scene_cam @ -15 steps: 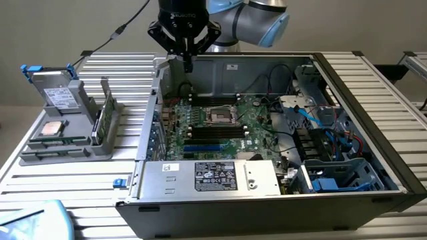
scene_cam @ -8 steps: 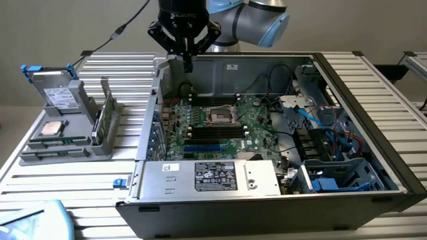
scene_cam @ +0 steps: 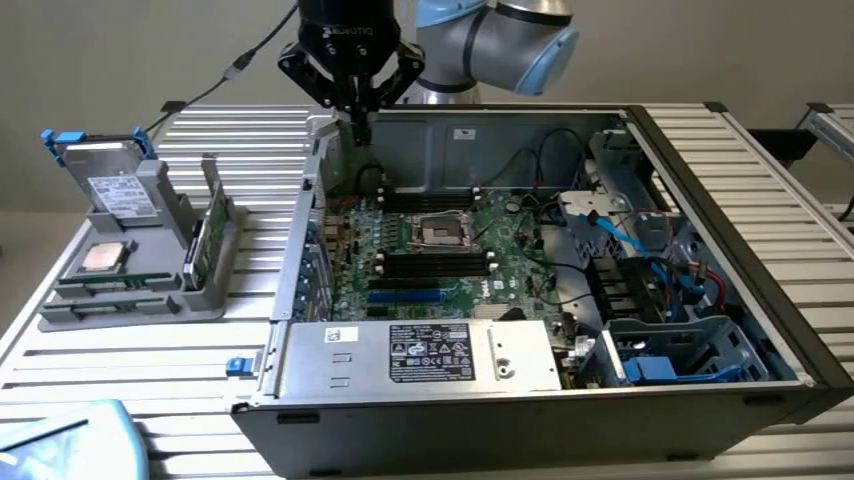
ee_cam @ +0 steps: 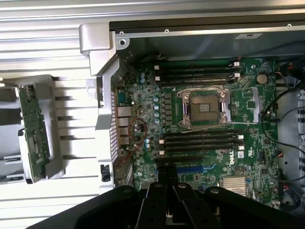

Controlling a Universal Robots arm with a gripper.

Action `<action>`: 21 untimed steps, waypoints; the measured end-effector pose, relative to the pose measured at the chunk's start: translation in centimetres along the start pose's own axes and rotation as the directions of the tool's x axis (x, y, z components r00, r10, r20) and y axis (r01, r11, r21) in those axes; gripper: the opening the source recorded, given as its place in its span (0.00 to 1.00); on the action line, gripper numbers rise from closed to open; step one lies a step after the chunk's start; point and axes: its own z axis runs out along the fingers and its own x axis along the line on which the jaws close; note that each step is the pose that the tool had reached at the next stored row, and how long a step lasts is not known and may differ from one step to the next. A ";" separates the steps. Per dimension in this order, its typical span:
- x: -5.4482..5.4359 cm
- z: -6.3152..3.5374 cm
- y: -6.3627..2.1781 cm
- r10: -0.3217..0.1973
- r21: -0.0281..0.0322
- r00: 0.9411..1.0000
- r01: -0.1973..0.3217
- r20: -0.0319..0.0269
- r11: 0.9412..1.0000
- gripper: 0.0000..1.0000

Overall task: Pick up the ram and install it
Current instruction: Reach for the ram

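Gripper (scene_cam: pixel 360 135) clenched, nothing seen in jaws, over board (ee_cam: pixel 200 124) inside case. Ram (ee_cam: pixel 33 133) upright in holder (scene_cam: pixel 134 300), well apart, exterior view's left. Risk: reaching ram with fingers closed, knocking or tipping it.

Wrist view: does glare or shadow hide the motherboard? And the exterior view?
Wrist view: glare washes out the slatted table, yet the motherboard is evenly lit and plainly visible. Exterior view: soft even light, no glare; the computer case's near wall lies in shadow.
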 end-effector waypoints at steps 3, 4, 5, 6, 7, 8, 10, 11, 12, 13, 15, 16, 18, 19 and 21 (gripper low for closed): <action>1.1 -0.01 -0.08 0.000 0.000 1.000 0.000 0.000 1.000 0.10; 1.4 -0.02 -0.10 0.000 0.000 1.000 0.000 0.000 1.000 0.10; 1.8 -0.02 -0.13 0.000 0.000 1.000 0.000 0.000 1.000 0.10; 2.2 -0.03 -0.16 0.000 0.000 1.000 0.000 0.000 1.000 0.10; 2.6 -0.04 -0.18 0.000 0.000 1.000 0.000 0.000 1.000 0.10; 2.9 -0.04 -0.21 0.000 0.000 1.000 0.000 0.000 1.000 0.10; 3.8 -0.06 -0.28 0.000 0.000 1.000 0.000 0.000 1.000 0.10; 4.3 -0.07 -0.32 0.000 0.000 1.000 0.000 0.000 1.000 0.10; 4.7 -0.08 -0.36 0.000 0.000 1.000 0.000 0.000 1.000 0.10; 5.2 -0.09 -0.41 0.000 0.000 1.000 0.000 0.000 1.000 0.10; 6.1 -0.11 -0.49 0.000 0.000 1.000 0.000 0.000 1.000 0.10; 6.5 -0.12 -0.53 0.000 0.000 1.000 0.000 0.000 1.000 0.10; 7.4 -0.14 -0.61 0.000 0.000 1.000 0.000 0.000 1.000 0.10; 7.9 -0.15 -0.65 0.000 0.000 1.000 0.000 0.000 1.000 0.10; 8.8 -0.17 -0.75 0.000 0.000 1.000 0.000 0.000 1.000 0.10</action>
